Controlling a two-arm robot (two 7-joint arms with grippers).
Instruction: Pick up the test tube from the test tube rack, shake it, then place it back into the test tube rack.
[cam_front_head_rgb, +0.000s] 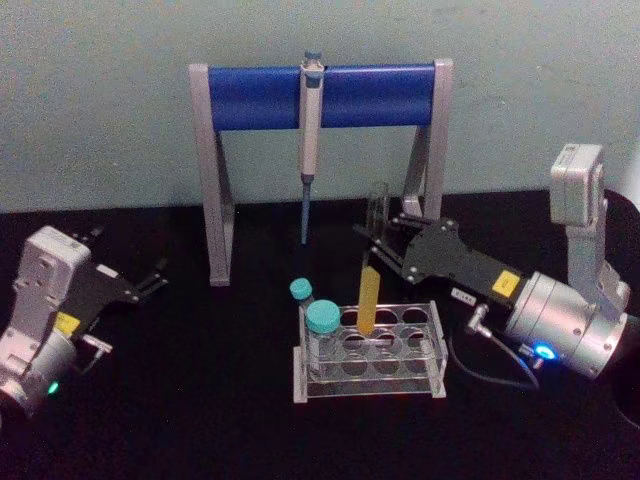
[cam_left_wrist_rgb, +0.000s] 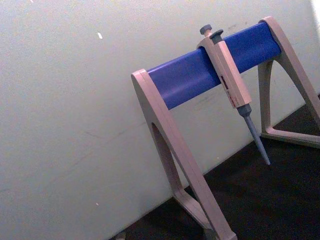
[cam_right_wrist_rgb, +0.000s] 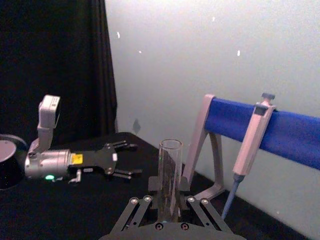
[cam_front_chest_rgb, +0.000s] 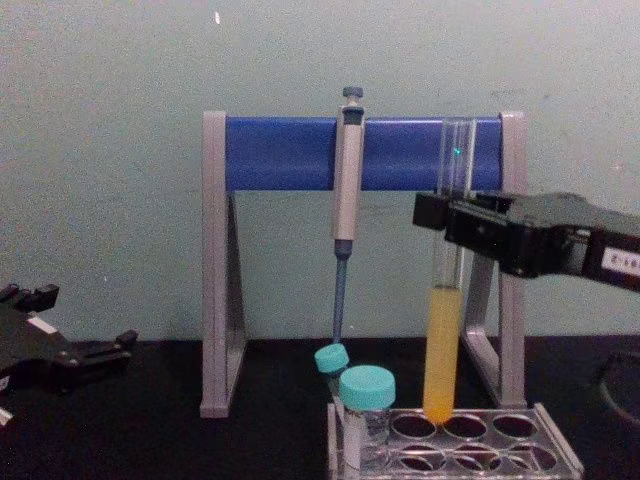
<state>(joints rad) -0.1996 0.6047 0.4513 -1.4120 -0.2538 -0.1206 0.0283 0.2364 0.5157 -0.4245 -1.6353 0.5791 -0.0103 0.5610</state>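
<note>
Over the test tube rack, the right gripper pinches the test tube high on bare glass, likely light, slippery, fragile; the left gripper sits parked left, fingers apart.

1. Pale grey-green wall along the desk's far edge — plain, matte, evenly lit.
2. Black-topped desk, dull, meeting the wall in a straight line.
3. A few small white specks high on the wall.
4. Black curtain hanging in folds beside the wall — in the right wrist view.
</note>
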